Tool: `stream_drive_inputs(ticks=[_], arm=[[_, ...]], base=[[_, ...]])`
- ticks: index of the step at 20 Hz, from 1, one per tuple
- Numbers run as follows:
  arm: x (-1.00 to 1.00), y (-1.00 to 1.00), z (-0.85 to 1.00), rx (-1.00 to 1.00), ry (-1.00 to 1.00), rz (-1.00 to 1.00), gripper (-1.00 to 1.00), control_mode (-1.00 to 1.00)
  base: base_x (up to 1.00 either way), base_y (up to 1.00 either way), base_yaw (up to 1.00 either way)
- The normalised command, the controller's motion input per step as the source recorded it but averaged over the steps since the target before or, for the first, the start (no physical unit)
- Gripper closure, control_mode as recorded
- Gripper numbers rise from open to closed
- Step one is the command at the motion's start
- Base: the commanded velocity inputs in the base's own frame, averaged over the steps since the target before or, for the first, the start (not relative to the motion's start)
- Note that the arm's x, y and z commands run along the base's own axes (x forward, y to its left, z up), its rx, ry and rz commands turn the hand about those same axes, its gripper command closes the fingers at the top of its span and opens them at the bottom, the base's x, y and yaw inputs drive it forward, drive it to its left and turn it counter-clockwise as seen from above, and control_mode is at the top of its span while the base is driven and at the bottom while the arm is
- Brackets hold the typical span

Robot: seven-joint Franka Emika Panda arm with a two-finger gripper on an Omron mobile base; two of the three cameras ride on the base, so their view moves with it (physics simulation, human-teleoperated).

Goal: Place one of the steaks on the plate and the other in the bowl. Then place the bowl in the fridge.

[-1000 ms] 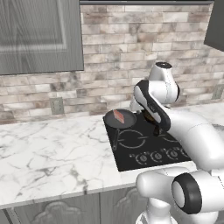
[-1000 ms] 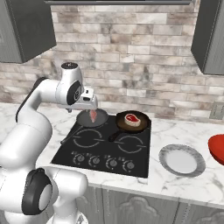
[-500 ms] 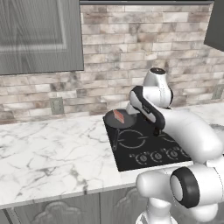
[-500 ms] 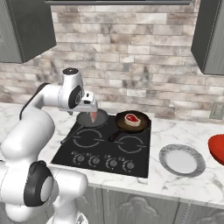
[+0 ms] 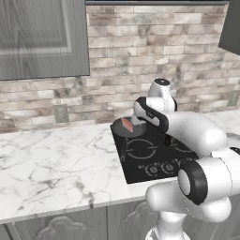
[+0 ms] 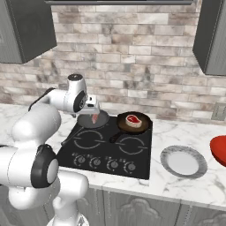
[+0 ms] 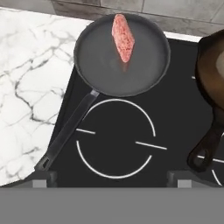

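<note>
The flat pink-red steak (image 7: 123, 37) lies in a grey frying pan (image 7: 121, 54) on the stove's back left burner. My gripper (image 7: 111, 181) hangs open above that pan's near side, with nothing between its fingers. From the right base view the gripper (image 6: 93, 113) stands just over this steak (image 6: 95, 118). The rounder steak (image 6: 133, 119) with a pale rim rests in a dark pan (image 6: 133, 123) to the right. The grey plate (image 6: 183, 161) sits on the counter right of the stove, with the red bowl (image 6: 219, 150) at the frame's right edge. The fridge is out of view.
The grey pan's long handle (image 7: 68, 131) points toward the stove's front left. The black cooktop (image 6: 110, 148) has knobs along its front. Marble counter (image 5: 56, 159) stretches to the left. A brick wall stands behind, and grey cupboards (image 5: 42, 37) hang above.
The arm's upper joints have come down and shifted slightly toward the grey pan. The gripper stays open above the pink steak. Steaks and pans have not moved.
</note>
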Motion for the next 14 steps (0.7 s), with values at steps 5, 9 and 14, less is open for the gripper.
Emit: stream_drive_inputs(ticks=[5,9,14], arm=[[0.37,0.09,-0.24,0.0,0.0,0.0,-1.0,-1.0],[0.36,0.02,-0.22,0.0,0.01,0.0,-1.0,-1.0],[0.37,0.01,-0.23,0.0,0.06,0.0,-1.0,-1.0]], base=[[0.0,0.0,0.0],[0.0,0.0,0.0],[0.0,0.0,0.0]])
